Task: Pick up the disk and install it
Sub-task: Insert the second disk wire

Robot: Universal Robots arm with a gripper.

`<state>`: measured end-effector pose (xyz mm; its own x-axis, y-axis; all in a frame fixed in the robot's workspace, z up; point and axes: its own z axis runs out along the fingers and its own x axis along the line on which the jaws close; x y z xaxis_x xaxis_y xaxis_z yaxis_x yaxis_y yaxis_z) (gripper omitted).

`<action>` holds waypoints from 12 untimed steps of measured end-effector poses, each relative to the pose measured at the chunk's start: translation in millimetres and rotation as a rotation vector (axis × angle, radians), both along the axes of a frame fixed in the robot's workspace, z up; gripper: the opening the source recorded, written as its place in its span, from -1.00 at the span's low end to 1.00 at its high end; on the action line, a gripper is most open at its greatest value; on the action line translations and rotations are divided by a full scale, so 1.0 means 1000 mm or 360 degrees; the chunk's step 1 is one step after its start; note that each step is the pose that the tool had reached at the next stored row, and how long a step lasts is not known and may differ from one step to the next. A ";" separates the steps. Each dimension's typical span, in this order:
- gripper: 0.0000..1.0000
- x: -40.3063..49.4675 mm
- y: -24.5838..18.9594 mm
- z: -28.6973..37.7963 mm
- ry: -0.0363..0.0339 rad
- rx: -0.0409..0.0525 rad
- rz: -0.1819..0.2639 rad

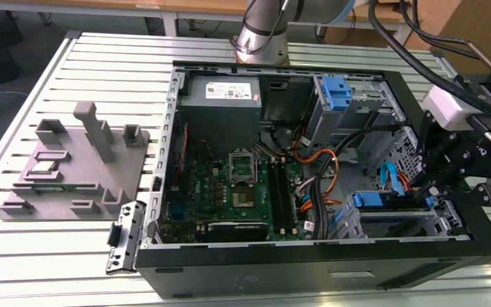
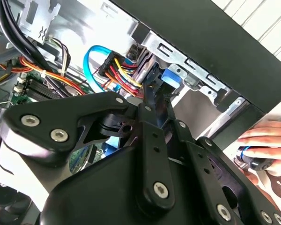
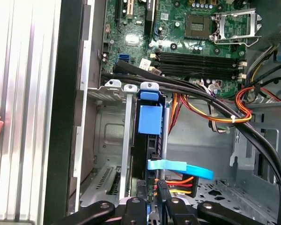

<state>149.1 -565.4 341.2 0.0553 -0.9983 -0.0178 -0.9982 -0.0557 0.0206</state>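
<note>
Exterior view: gripper (image 1: 440, 192) hanging over the case's drive cage at four o'clock, disk (image 1: 382, 203) sitting edge-up in its bay. First wrist view: fingers (image 3: 163, 192) closing narrowly near the disk (image 3: 149, 136), contact impossible to confirm. Likely handling as stiff, fairly heavy and shock-sensitive, best taken by the blue rails.

The disk (image 3: 150, 136) stands on edge in its bay.

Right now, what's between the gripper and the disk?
In the first wrist view, a flat light-blue cable crosses between the gripper and the disk.
</note>
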 end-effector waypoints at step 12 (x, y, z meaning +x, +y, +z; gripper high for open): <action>-0.53 0.0005 0.0083 -0.0005 0.0000 0.0000 0.0000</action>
